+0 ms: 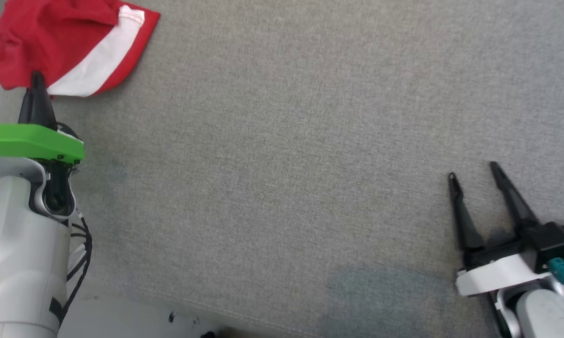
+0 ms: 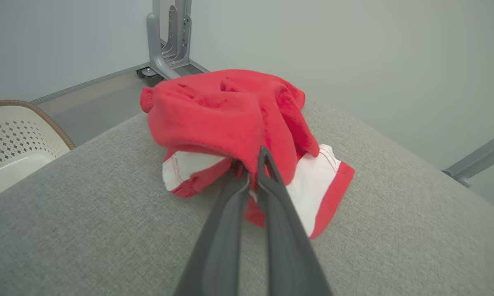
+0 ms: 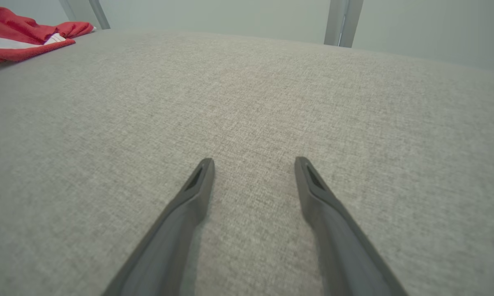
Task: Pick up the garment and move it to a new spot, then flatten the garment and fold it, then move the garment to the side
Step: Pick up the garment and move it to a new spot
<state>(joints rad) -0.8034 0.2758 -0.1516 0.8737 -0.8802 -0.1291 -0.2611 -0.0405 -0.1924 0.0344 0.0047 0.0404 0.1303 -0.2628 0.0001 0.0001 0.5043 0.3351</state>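
The garment (image 1: pixel 66 42), red with a broad white band along its hem, lies crumpled in a loose heap at the far left corner of the grey fabric-covered tabletop (image 1: pixel 286 164). In the left wrist view the garment (image 2: pixel 226 119) is bunched up on itself, the red folds piled on top and the white, red-edged panels spread out beneath them on the cloth surface. In the right wrist view the garment (image 3: pixel 21 37) shows as a low red and white mound at the far left edge of the tabletop.

The left claw (image 1: pixel 37 77) reaches the near edge of the heap. Seen from its own wrist, the left claw (image 2: pixel 253 164) has its two dark fingers drawn together with almost no gap, and their tips pinch a fold of the red cloth where it overhangs the white band. Behind the fingers the left wrist carries a bright green cover (image 1: pixel 28 141).

The right claw (image 1: pixel 472 171) is well apart from the garment, over bare tabletop at the lower right of the head view. The right claw (image 3: pixel 253 162) stands wide open with nothing between its fingers, which point across the grey cloth.

Beyond the tabletop's left side, a pale perforated laundry basket (image 2: pixel 12 135) sits on the floor, and a grey metal frame leg (image 2: pixel 165 41) stands by the wall.
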